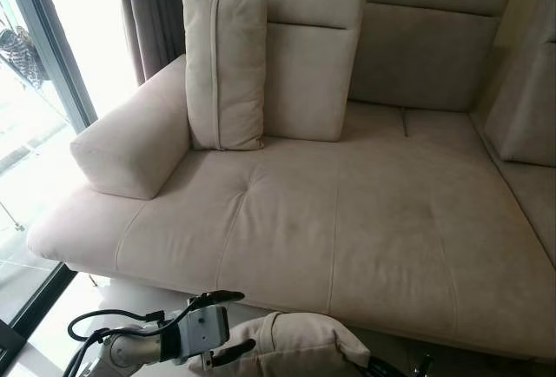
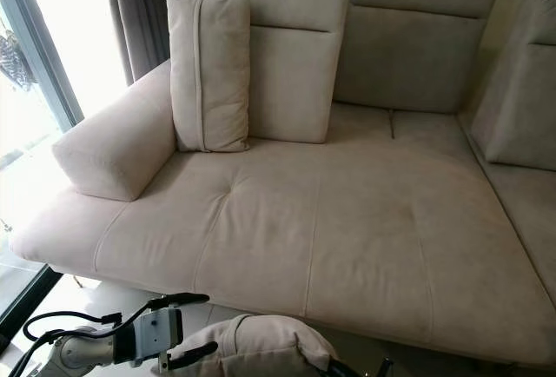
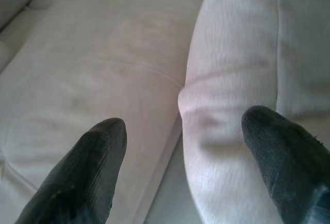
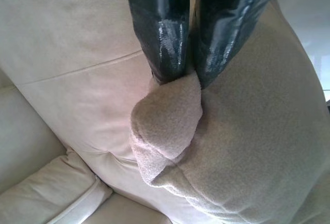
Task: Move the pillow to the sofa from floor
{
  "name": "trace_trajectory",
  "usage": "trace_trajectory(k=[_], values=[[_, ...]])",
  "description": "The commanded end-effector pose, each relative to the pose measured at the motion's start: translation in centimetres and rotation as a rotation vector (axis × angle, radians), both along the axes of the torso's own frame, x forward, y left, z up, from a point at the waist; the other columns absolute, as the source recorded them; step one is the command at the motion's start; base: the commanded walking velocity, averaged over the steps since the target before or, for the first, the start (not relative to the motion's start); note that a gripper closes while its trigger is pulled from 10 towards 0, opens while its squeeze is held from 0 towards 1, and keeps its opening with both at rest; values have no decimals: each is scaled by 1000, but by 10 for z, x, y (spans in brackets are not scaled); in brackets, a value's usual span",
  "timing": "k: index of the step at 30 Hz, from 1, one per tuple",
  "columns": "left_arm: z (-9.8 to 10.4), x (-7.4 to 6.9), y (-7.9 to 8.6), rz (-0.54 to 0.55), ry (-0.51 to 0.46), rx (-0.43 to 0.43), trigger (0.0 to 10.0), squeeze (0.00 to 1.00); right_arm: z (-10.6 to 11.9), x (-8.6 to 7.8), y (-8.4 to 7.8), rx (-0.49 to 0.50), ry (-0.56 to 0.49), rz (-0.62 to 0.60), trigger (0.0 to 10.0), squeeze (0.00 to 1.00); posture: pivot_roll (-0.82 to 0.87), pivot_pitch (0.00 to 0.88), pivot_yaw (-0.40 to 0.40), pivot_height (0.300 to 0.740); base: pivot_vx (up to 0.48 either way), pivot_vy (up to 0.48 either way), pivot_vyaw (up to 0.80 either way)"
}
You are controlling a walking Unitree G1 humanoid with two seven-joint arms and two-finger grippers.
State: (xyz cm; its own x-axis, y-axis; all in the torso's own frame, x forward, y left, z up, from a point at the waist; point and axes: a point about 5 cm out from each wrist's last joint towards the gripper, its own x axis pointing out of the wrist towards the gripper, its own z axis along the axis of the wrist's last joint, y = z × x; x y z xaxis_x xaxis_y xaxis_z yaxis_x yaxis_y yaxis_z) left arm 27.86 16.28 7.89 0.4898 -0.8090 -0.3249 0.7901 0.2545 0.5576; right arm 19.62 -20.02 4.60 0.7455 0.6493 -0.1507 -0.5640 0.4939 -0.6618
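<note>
A beige pillow is held up just in front of the sofa's front edge, low in the eye views. My right gripper is shut on a bunched corner of this pillow. My left gripper is open at the pillow's left end, and the pillow's edge lies between its two black fingers. The sofa seat lies just beyond and below the pillow.
A second beige pillow stands upright against the sofa's backrest beside the padded left armrest. A glass door and a brown curtain are on the left. Pale floor shows under the left arm.
</note>
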Motion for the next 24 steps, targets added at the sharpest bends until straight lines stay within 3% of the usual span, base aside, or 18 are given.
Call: trace_trajectory(k=[1,15,17,21,22,24], values=[[-7,-6,10,-11,26,45,10000,0,11,2,-6,42,-62,-40,0,0,114,80,-3,566,0,0,0],[-5,-8,21,-13,28,50,10000,0,12,-2,-16,37,-64,-92,0,0,105,77,0,566,0,0,0],[-10,-15,33,-74,44,142,10000,0,18,-6,-19,46,-79,-94,0,0,90,76,6,566,0,0,0],[-10,-17,36,-90,48,166,10000,0,18,-6,-23,43,-80,-113,0,0,89,77,6,566,0,0,0],[-8,-15,38,-94,45,166,10000,0,13,-6,-35,25,-60,-175,0,0,89,76,5,566,0,0,0],[-8,-15,38,-94,45,166,10000,0,13,-6,-35,25,-60,-175,0,0,89,76,5,566,0,0,0]])
